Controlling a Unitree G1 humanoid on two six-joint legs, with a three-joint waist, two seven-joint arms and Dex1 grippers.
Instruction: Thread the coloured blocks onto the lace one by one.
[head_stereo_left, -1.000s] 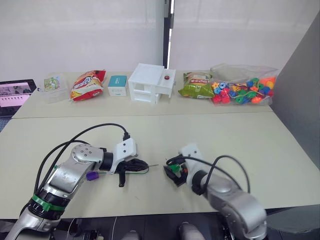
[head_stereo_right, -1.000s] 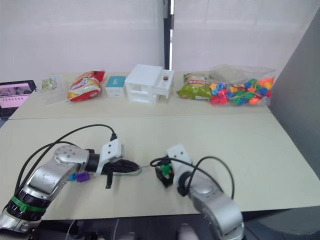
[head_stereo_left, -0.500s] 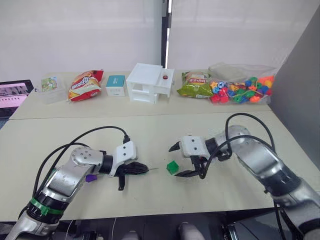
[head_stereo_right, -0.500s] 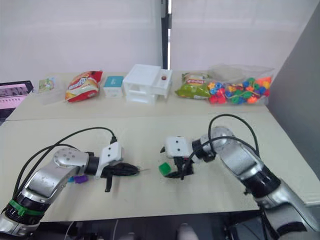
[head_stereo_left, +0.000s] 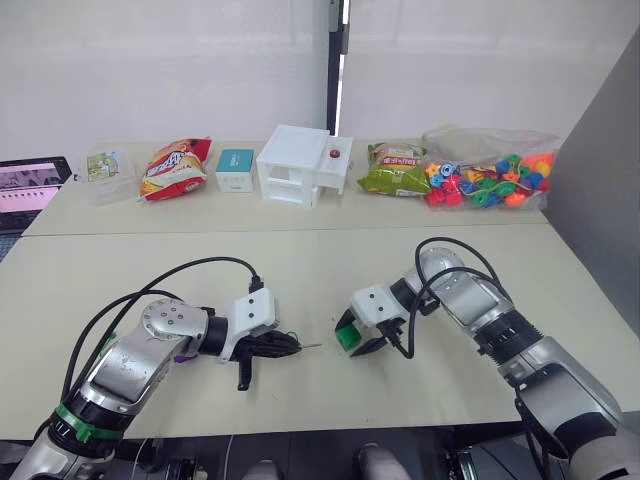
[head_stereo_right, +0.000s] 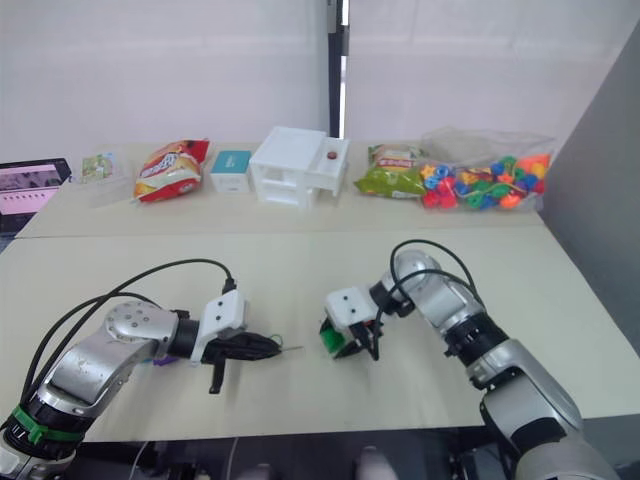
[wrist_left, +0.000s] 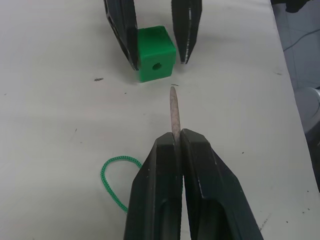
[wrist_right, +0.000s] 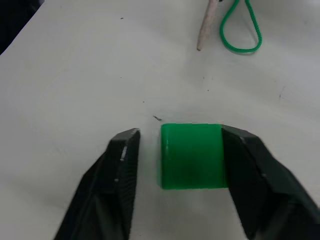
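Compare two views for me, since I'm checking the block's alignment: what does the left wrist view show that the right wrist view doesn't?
The left wrist view shows the hole in the green block facing the lace tip, which the left gripper pinches. The right wrist view shows one right finger touching the block with a gap at the other. Both show the block between the right gripper fingers, the tip and a green lace loop.

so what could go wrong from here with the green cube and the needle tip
The right claw straddles the green cube with one finger touching it and a gap at the other; closing may nudge or turn it, so its hole no longer faces the tip.

The left claw pinches the lace's stiff tip with little sticking out, aimed a bit beside the hole; it may hit the cube's face instead.
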